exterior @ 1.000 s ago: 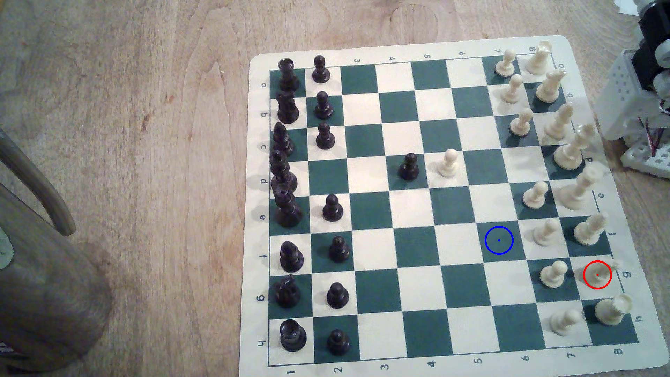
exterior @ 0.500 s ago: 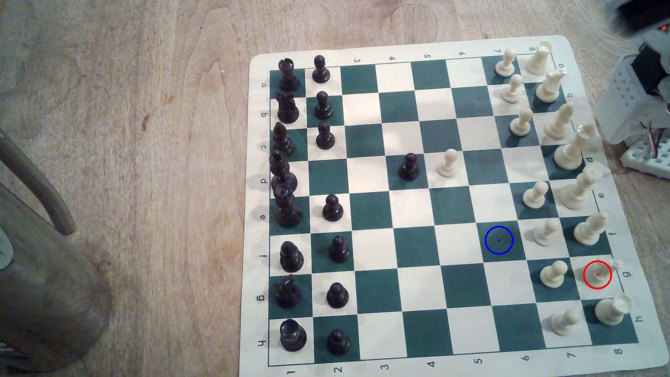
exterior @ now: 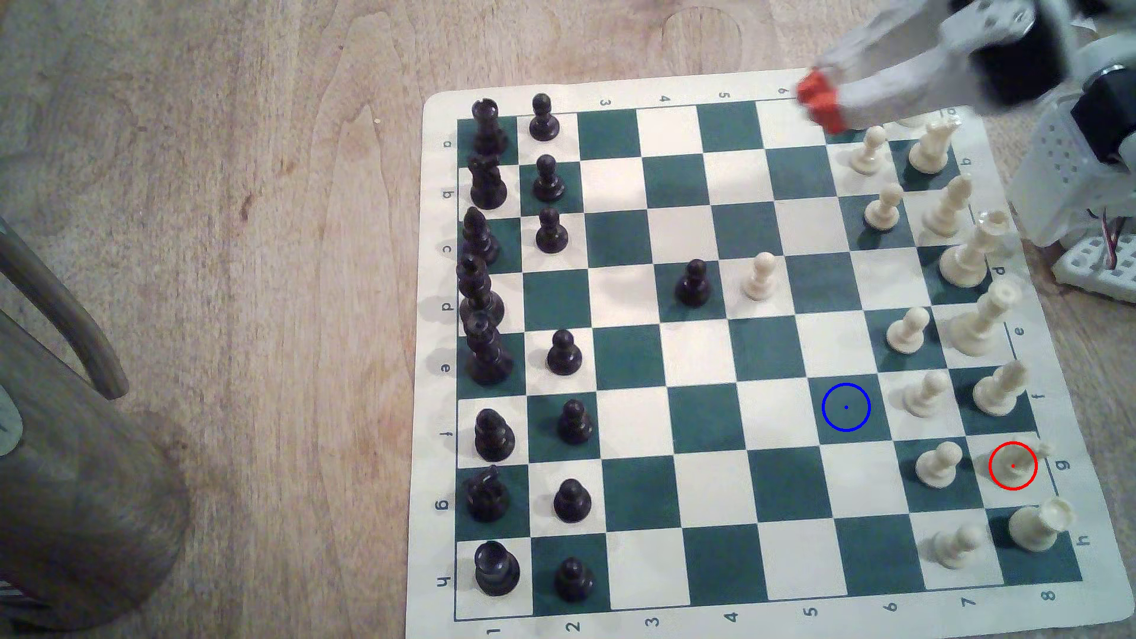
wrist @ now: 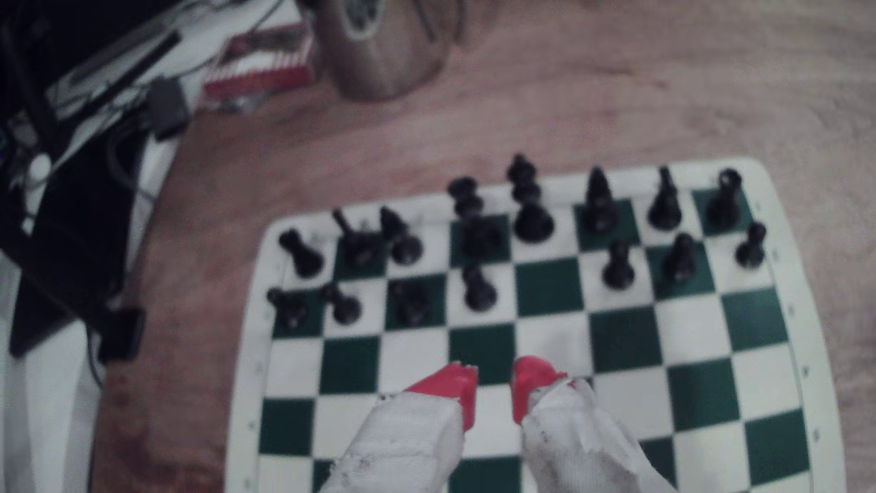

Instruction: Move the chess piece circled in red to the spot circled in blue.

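Light wooden table (exterior: 246,184), green-and-cream chess mat (exterior: 707,627) flat on it, brown rounded object (exterior: 80,504) at exterior view's left.

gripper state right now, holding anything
gripper: open, a gap between the red tips, holding nothing; over the board's far edge in the exterior view.

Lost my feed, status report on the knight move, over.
Gripper open, empty, high over the board's far edge. Small cream-white plastic knight untouched in the red ring. Blue-ringed dark green square vacant. Cream pawn flanks the knight.
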